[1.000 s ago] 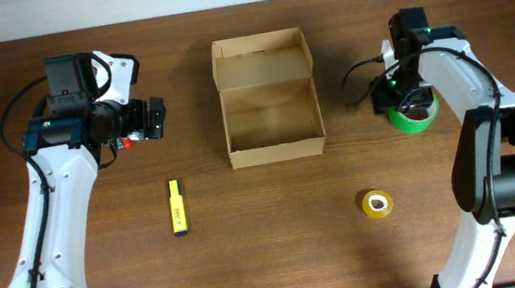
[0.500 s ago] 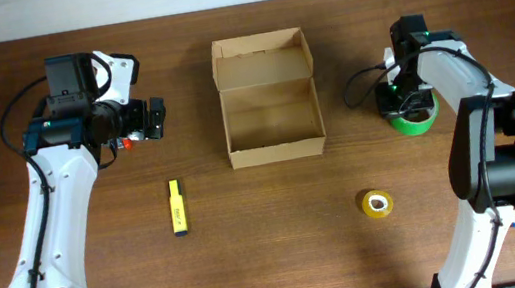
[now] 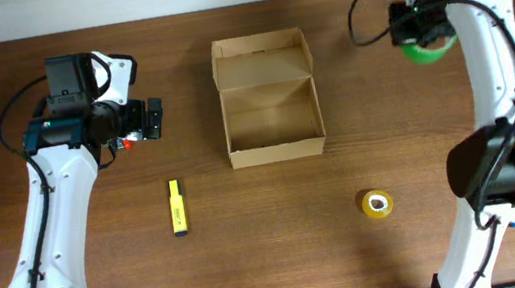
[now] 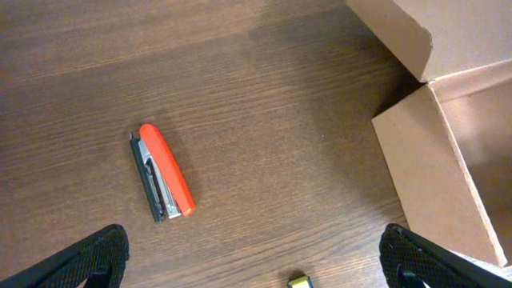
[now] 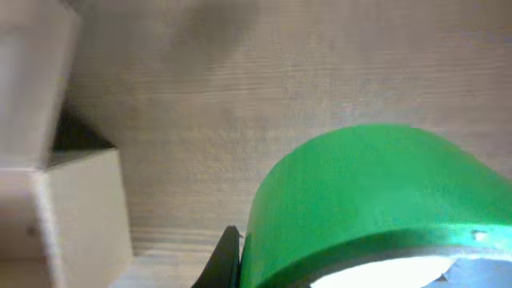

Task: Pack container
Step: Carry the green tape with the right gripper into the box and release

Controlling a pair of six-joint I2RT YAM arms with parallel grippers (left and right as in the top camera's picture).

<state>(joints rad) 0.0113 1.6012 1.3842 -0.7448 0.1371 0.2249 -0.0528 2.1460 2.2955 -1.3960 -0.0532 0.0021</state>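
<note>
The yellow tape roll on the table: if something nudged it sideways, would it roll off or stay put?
The yellow tape roll lies flat with its hole facing up, so a nudge would probably slide it, not roll it. It looks small and hollow, so it is likely light. Its round rim might slip if squeezed from outside.

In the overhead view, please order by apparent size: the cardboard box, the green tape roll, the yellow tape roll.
1. cardboard box, clearly largest.
2 and 3. green tape roll and yellow tape roll: not ranked; the green one is held by the right end effector, probably nearer the camera, and partly hidden.
</note>
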